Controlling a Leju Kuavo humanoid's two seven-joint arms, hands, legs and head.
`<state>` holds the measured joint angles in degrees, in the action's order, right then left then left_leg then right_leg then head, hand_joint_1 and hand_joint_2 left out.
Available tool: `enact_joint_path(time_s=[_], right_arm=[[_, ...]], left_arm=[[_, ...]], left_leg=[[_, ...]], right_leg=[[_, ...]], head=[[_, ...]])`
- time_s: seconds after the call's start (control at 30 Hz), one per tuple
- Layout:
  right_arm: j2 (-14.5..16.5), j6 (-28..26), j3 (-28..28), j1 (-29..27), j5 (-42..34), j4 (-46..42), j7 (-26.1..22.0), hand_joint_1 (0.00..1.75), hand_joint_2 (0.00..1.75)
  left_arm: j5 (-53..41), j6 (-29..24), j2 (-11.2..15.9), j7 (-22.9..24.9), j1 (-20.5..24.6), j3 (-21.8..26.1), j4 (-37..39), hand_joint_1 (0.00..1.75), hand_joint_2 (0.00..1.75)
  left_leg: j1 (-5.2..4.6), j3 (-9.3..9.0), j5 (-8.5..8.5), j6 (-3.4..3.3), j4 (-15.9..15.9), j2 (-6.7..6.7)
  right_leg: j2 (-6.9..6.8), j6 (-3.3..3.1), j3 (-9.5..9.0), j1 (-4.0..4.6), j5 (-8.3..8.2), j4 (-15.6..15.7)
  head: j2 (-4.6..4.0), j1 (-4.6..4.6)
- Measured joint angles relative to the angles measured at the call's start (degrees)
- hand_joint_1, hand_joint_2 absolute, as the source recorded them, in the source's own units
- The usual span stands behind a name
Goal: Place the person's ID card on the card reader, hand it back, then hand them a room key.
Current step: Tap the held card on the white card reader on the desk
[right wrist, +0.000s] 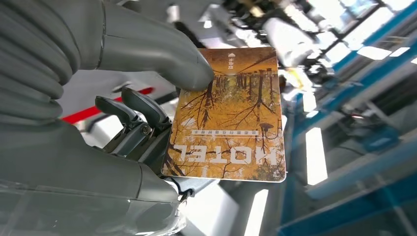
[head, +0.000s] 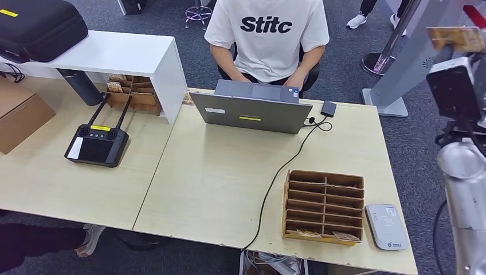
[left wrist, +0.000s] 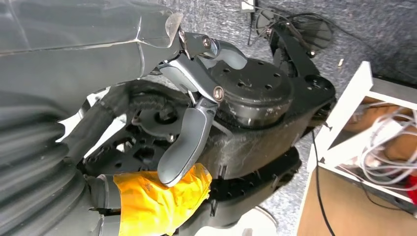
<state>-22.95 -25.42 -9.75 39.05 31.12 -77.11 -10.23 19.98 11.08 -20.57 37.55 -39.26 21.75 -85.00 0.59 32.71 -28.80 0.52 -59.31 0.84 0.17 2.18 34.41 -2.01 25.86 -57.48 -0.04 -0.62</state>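
Our right hand (right wrist: 147,113) pinches the key (right wrist: 231,115) up high, ready to give. Our left hand (left wrist: 196,113) hangs apart, holding nothing.

The light wooden table (head: 218,183) holds a grey laptop (head: 252,109). Near the laptop's right sits a brown card box (head: 324,206), a white card reader (head: 387,226) touching it. Far left lies a black controller (head: 97,143)

You have an open laptop (head: 252,109) at the bench's (head: 218,177) far edge, a black remote controller (head: 96,143) toward its left end, and a cardboard box (head: 20,114) at the left edge.
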Motion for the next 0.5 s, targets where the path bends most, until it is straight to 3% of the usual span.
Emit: enact_joint_path(time_s=[0.2, 0.5], right_arm=[[-3.0, 4.3, 7.4, -10.4, 0.3, -2.1, 3.3, 1.75, 1.75], [-3.0, 6.1, 13.8, -24.4, -0.4, -5.4, 3.5, 1.75, 1.75]], left_arm=[[1.6, -3.5, 0.0, 0.6, -2.7, -2.9, -5.1, 0.0, 1.75], [2.4, -7.6, 0.0, 0.7, -4.9, -5.0, -10.0, 0.0, 1.75]], left_leg=[[0.01, 0.02, -0.02, -0.02, 0.0, 0.0], [0.07, -0.05, -0.14, 0.0, 0.0, 0.09]], right_leg=[[0.0, 0.05, 0.0, 0.01, 0.05, 0.0], [-0.13, 0.02, -0.13, 0.07, 0.21, 0.0]], head=[[0.0, -0.01], [0.0, 0.0]])
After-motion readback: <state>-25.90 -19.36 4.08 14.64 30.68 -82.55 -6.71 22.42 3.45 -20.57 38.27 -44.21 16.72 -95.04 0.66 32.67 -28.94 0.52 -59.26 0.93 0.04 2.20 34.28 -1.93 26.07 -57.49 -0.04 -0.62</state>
